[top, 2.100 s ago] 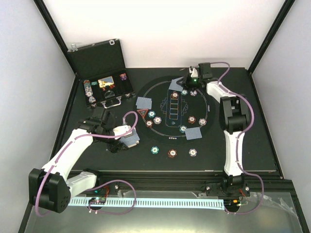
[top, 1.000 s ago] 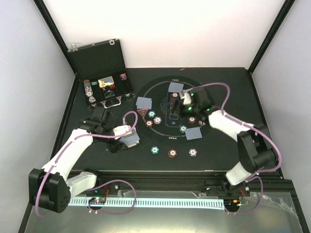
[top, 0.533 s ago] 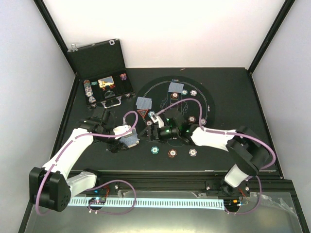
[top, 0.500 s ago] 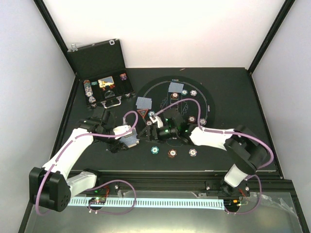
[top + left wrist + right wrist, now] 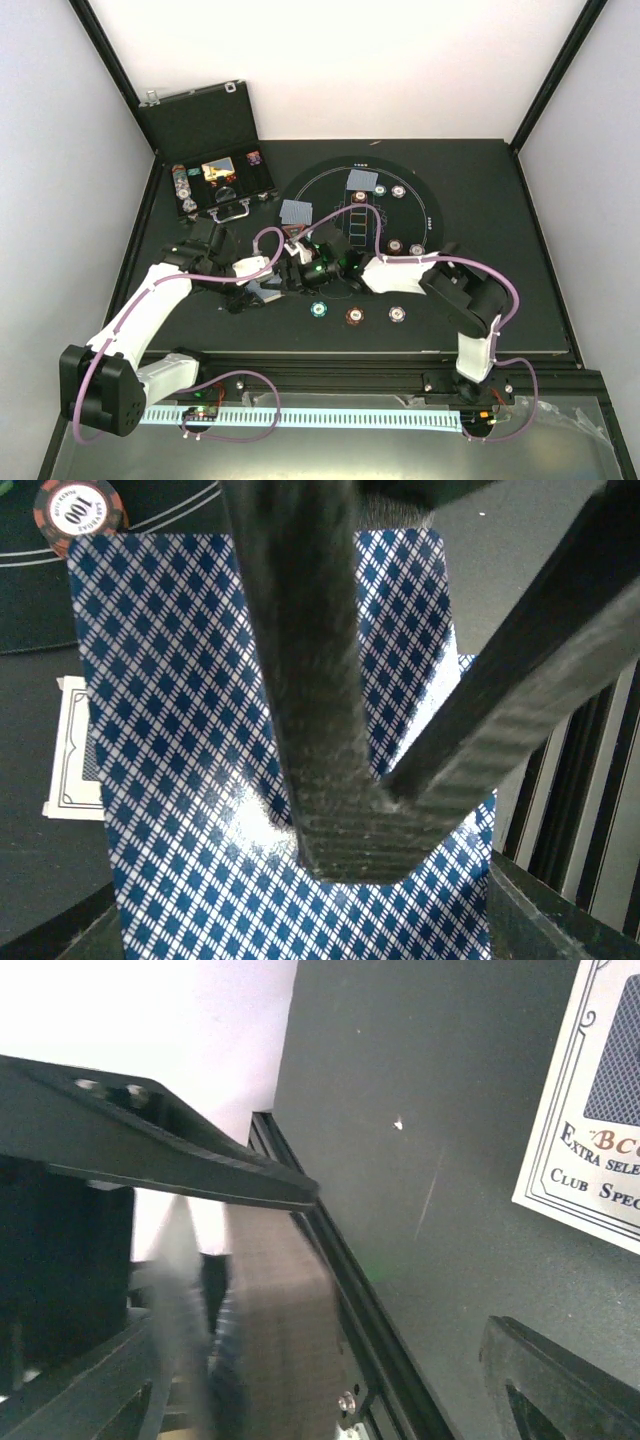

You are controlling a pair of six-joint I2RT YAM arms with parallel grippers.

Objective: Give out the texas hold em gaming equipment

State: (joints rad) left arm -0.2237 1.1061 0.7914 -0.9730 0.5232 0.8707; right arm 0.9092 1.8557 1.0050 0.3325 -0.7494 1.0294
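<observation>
Playing cards (image 5: 190, 730), a stack with blue diamond-patterned backs, are clamped between the fingers of the left gripper (image 5: 258, 285). It holds them over the table (image 5: 500, 220), just off the near-left edge of the round mat (image 5: 425, 215). We note the right gripper (image 5: 290, 277) just beside them on the right, its fingers spread apart. A dark ribbed finger crosses the top card; we cannot tell whether it touches. Under the cards lies a white-bordered printed card (image 5: 75, 745), with a chip marked 100 (image 5: 78, 505) beyond it on the mat. Further out, towards the arm bases, a teal chip (image 5: 319, 309), a brown chip (image 5: 354, 315) and a grey chip (image 5: 397, 314) lie in a row. One dealt card (image 5: 296, 212) lies at the mat's left edge, and another dealt card (image 5: 363, 180) lies at its far side. The open case (image 5: 200, 125) stands at the far-left corner.
</observation>
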